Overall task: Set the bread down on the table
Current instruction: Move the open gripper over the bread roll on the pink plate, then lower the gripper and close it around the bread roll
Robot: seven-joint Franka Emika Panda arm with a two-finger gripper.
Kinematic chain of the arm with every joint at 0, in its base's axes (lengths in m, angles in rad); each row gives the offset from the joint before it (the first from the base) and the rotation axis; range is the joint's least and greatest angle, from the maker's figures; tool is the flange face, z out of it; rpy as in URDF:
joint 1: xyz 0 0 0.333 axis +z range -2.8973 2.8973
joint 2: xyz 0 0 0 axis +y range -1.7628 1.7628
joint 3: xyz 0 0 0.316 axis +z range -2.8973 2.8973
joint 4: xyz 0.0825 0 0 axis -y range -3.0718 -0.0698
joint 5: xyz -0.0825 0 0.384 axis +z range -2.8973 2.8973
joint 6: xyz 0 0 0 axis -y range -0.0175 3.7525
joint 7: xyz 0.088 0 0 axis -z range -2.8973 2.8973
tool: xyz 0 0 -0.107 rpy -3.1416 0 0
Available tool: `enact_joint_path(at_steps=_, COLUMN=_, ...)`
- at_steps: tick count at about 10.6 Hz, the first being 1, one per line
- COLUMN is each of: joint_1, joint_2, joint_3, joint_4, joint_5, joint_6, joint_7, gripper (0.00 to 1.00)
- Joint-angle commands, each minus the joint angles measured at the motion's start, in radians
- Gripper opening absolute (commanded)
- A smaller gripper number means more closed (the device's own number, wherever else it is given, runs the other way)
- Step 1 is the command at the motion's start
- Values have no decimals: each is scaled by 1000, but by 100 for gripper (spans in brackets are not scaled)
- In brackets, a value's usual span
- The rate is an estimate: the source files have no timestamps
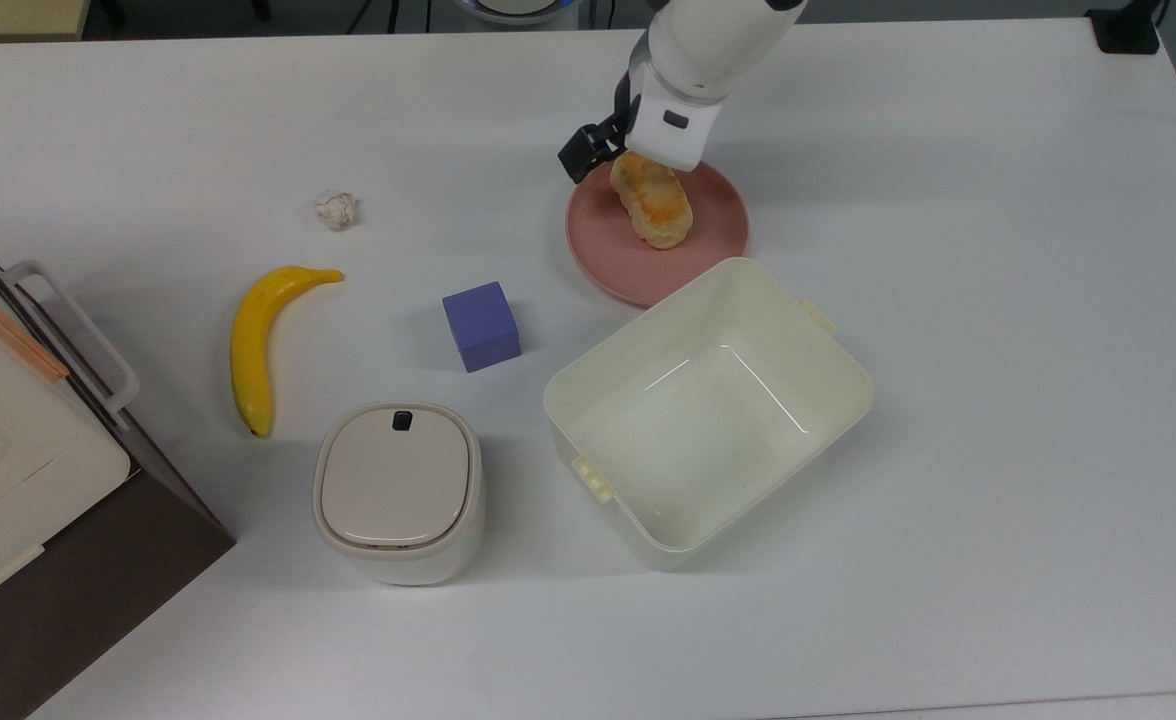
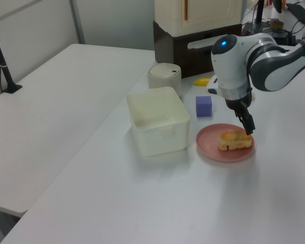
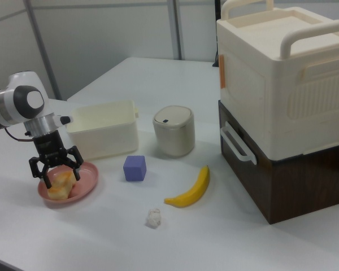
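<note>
The bread (image 1: 660, 205) (image 2: 234, 141) (image 3: 61, 183) is a golden-brown roll lying on a round pink plate (image 1: 608, 262) (image 3: 88, 180) on the white table (image 1: 948, 200). My gripper (image 1: 630, 162) (image 3: 55, 168) has come down over the roll's far end in the top view. It is open, and in the right view its black fingers (image 3: 34, 166) stand apart above the roll. In the left view one dark finger (image 2: 248, 124) hangs just above the roll's right end. In the top view the white hand hides that end of the bread.
A cream tub (image 1: 560, 400) (image 2: 157, 119) sits right beside the plate. A purple cube (image 1: 481, 325), a banana (image 1: 251, 345), a paper ball (image 1: 335, 210) and a lidded bin (image 1: 398, 490) lie toward the top view's left. A big cream-and-brown box (image 3: 282, 101) stands at that edge.
</note>
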Motion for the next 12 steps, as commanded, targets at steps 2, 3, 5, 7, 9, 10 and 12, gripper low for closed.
enact_joint_path(at_steps=2, joint_1=66, joint_2=-4, joint_3=-3, joint_4=0, joint_5=-13, joint_6=26, joint_7=-6, gripper=100)
enact_joint_path(at_steps=3, joint_1=77, joint_2=7, joint_3=3, joint_4=0, joint_5=-11, joint_6=26, joint_7=-6, gripper=100)
enact_joint_path(at_steps=5, joint_1=81, joint_2=44, joint_3=3, joint_4=11, joint_5=-11, joint_6=42, joint_7=-19, gripper=100)
enact_joint_path(at_steps=7, joint_1=86, joint_2=93, joint_3=3, joint_4=37, joint_5=-11, joint_6=47, joint_7=-22, gripper=100)
enact_joint_path(at_steps=9, joint_1=74, joint_2=127, joint_3=3, joint_4=75, joint_5=-14, joint_6=47, joint_7=-29, gripper=100)
enact_joint_path(at_steps=10, joint_1=68, joint_2=134, joint_3=3, joint_4=86, joint_5=-14, joint_6=50, joint_7=-40, gripper=100)
enact_joint_path(at_steps=12, joint_1=57, joint_2=133, joint_3=3, joint_4=95, joint_5=-13, joint_6=58, joint_7=-49, gripper=79)
